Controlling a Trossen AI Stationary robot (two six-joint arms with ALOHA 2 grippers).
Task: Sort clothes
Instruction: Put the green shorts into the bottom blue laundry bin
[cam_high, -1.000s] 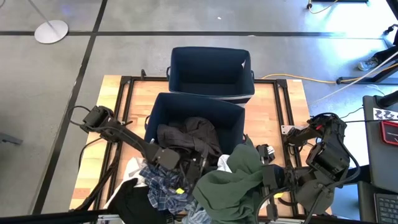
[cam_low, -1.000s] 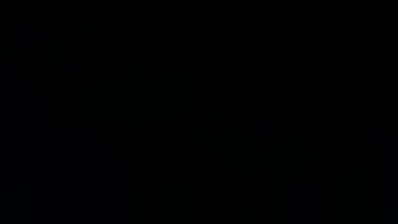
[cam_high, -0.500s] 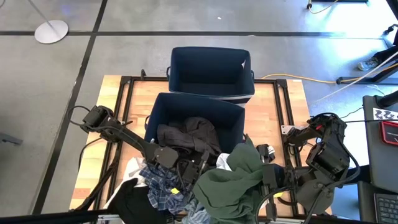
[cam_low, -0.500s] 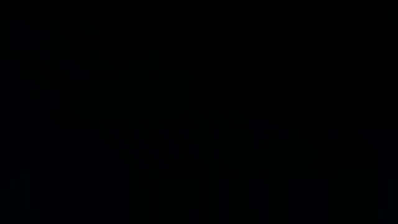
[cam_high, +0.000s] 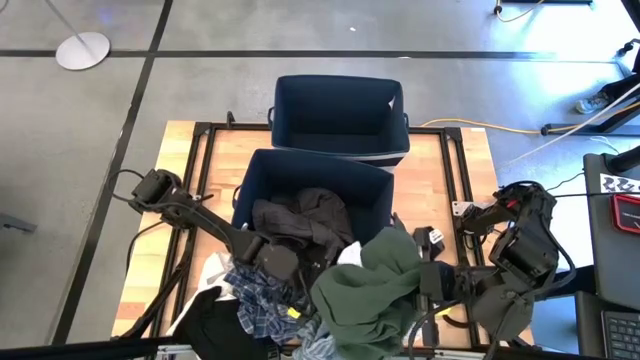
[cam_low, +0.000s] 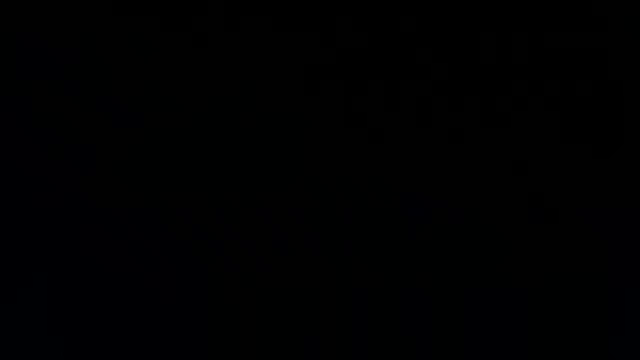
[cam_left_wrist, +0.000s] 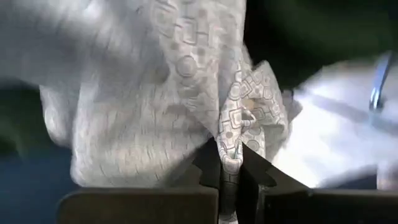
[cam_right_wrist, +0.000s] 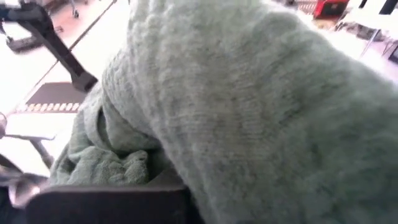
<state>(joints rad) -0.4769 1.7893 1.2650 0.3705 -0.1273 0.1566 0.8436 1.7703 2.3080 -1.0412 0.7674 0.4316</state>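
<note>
Pinching step: left gripper (cam_left_wrist: 229, 163) clamped on a fold of white patterned garment (cam_left_wrist: 186, 93) in the middle of the pile — right gripper buried under olive green garment (cam_high: 365, 295), seemingly gripping it. Next, probably the left gripper opens and draws back left.

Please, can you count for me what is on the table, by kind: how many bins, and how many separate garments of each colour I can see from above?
Navy bins: 2 (far bin, near bin)
Olive green garment: 1
Brown-grey garment: 1
Blue plaid garment: 1
Black garment: 1
White patterned garment: 1
Light blue garment: 1
Total: at least 8
</note>
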